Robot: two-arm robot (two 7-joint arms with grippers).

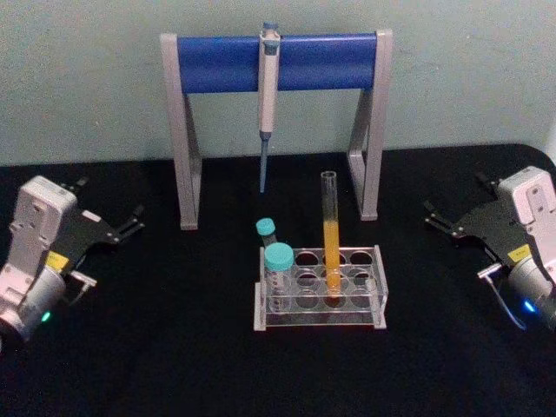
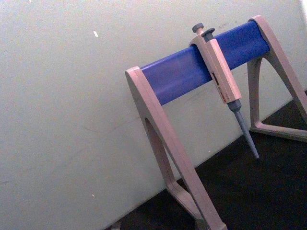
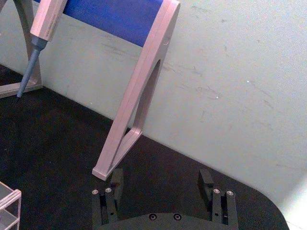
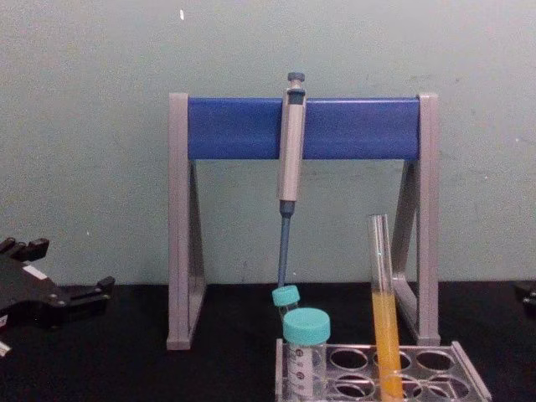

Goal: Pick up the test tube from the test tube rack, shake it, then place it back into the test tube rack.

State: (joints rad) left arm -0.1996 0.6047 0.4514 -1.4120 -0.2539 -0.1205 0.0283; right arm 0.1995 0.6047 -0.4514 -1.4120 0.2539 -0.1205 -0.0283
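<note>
The test tube [image 1: 330, 234] stands upright in the test tube rack [image 1: 323, 318] at the middle of the black table, orange-yellow liquid filling its lower half. From the chest view the test tube [image 4: 381, 276] rises well above the rack [image 4: 469, 370]. My left gripper [image 1: 111, 200] is open and empty at the table's left side, far from the rack. At the right side my right gripper [image 1: 454, 195] is also open, pointing toward the middle. The right wrist view has its fingers [image 3: 116, 178] spread wide over bare table, with a rack corner [image 3: 7, 201] at the edge.
Two teal-capped vials [image 1: 279, 261] [image 1: 266, 228] sit in the rack's left holes. Behind the rack stands a tall grey stand with a blue crossbar [image 1: 313, 61], and a grey pipette [image 1: 268, 95] hangs from it, tip down. The wall is close behind.
</note>
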